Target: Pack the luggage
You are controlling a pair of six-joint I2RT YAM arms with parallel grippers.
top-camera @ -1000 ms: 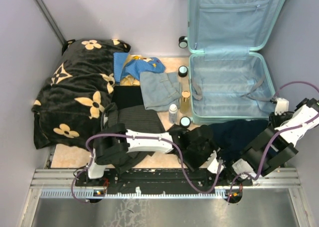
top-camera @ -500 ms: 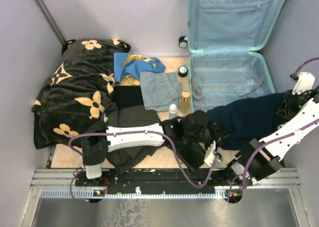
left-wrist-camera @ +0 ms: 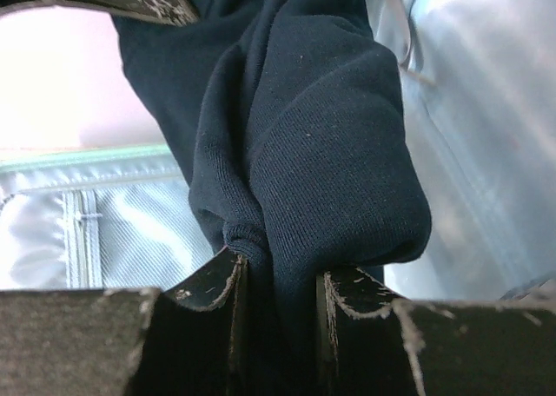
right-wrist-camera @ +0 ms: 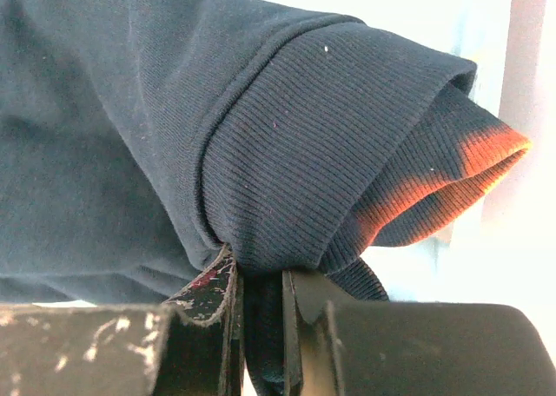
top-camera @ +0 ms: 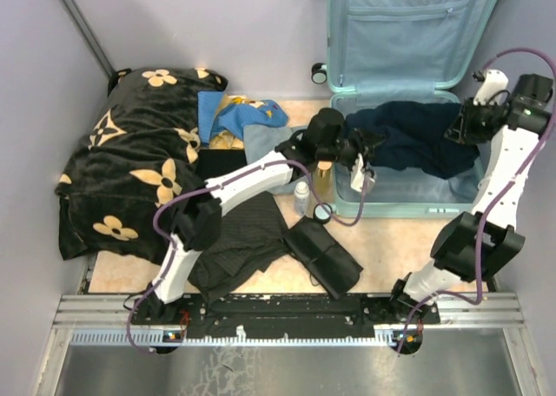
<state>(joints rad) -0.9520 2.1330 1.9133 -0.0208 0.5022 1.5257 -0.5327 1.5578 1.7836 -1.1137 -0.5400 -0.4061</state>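
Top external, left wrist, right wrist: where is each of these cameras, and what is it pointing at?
Top external: above and behind the robot, looking down at the table; the left arm and right arm show, reaching over the open luggage.
Left wrist: on the left arm's wrist, looking along the left claw, shut on the navy sweater.
Right wrist: on the right arm's wrist, looking along the right claw, shut on the same sweater.
Shared: all three views show the navy sweater.
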